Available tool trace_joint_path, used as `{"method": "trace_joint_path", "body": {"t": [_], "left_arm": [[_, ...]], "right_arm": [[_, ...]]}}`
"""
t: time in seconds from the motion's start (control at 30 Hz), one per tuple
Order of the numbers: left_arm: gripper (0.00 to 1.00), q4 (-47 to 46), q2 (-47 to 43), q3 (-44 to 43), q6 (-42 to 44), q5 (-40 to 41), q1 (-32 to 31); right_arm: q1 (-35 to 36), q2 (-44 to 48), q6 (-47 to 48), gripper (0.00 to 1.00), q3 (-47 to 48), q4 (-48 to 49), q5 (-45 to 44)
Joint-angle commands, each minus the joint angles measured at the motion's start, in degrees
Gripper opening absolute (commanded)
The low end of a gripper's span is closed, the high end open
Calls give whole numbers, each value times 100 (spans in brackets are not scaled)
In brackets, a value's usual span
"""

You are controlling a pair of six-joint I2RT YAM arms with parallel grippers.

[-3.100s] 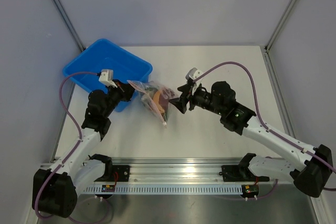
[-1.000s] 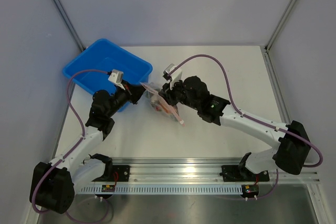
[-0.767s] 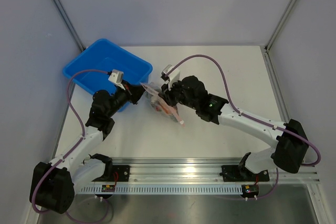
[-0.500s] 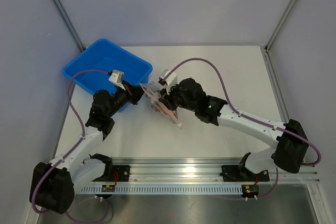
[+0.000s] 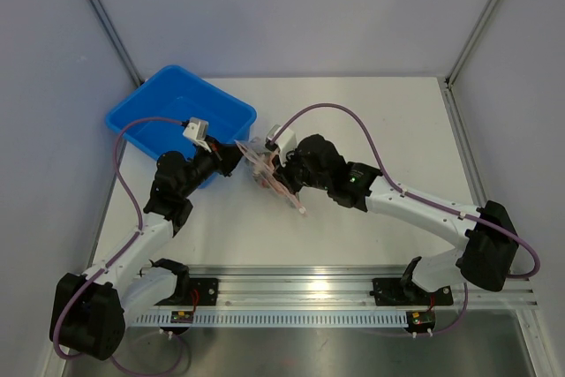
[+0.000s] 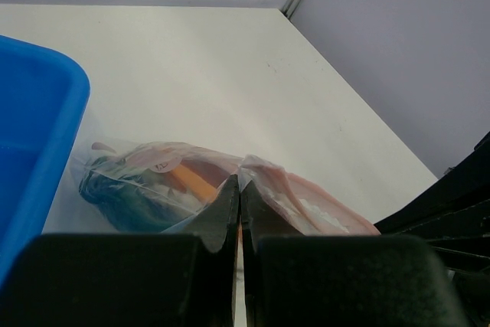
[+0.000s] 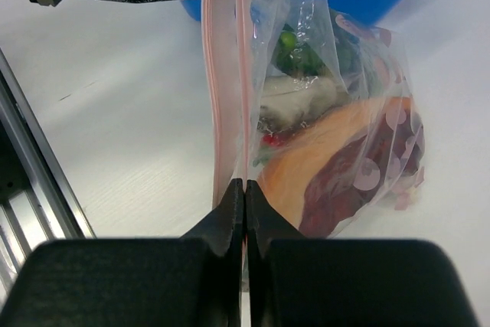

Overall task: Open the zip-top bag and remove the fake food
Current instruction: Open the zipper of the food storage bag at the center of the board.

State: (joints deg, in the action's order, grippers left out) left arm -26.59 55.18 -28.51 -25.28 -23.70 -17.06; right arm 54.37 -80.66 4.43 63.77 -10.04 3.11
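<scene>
The zip-top bag (image 5: 267, 171) stands on edge on the table between my two grippers, its pinkish zip strip (image 7: 224, 74) uppermost. Through the clear plastic I see the fake food: an orange-tan piece with dark red spots (image 7: 337, 160), a green vegetable (image 7: 295, 47), a grey fish (image 7: 300, 101) and red bits (image 7: 269, 141). My left gripper (image 6: 240, 188) is shut on the bag's corner beside the blue bin. My right gripper (image 7: 244, 186) is shut on the zip edge, jaws pressed together with the thin plastic between them.
The blue bin (image 5: 181, 112) sits at the back left, touching the left gripper's side of the bag. The arms' metal rail (image 5: 300, 293) runs along the near edge. Grey walls enclose the white table (image 5: 380, 112) on three sides.
My right gripper has moved a little left along the bag and closed on its zip edge. The bag's top has been drawn upright. The left gripper has kept its hold.
</scene>
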Motion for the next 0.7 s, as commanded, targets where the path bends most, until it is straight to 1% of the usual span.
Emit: {"method": "trace_joint_path", "body": {"t": [0.0,0.07,0.1,0.13,0.2,0.23,0.33,0.5,0.67], "left_arm": [[0,-391,-121,-269,41,15,-26],[0,-356,-130,-295,23,-11,-26],[4,-321,-121,-330,23,-38,-26],[12,-260,-130,-348,32,-64,-26],[21,-154,-147,-374,23,-56,-26],[28,-119,-217,-366,32,-21,-26],[38,-39,-410,-313,58,146,-26],[38,92,-701,-251,76,428,-26],[38,172,-807,-277,23,578,-26]], "right_arm": [[74,42,-47,0,259,55,-29],[65,103,-126,0,180,178,-433],[65,130,-144,0,162,213,-600],[65,173,-170,0,101,274,-932],[65,314,-249,0,22,414,-1259],[65,375,-284,0,-74,476,-1626],[65,639,-337,0,-267,661,-2234],[65,947,-346,0,-409,749,-2780],[56,1044,-320,0,-391,741,-3615]]}}
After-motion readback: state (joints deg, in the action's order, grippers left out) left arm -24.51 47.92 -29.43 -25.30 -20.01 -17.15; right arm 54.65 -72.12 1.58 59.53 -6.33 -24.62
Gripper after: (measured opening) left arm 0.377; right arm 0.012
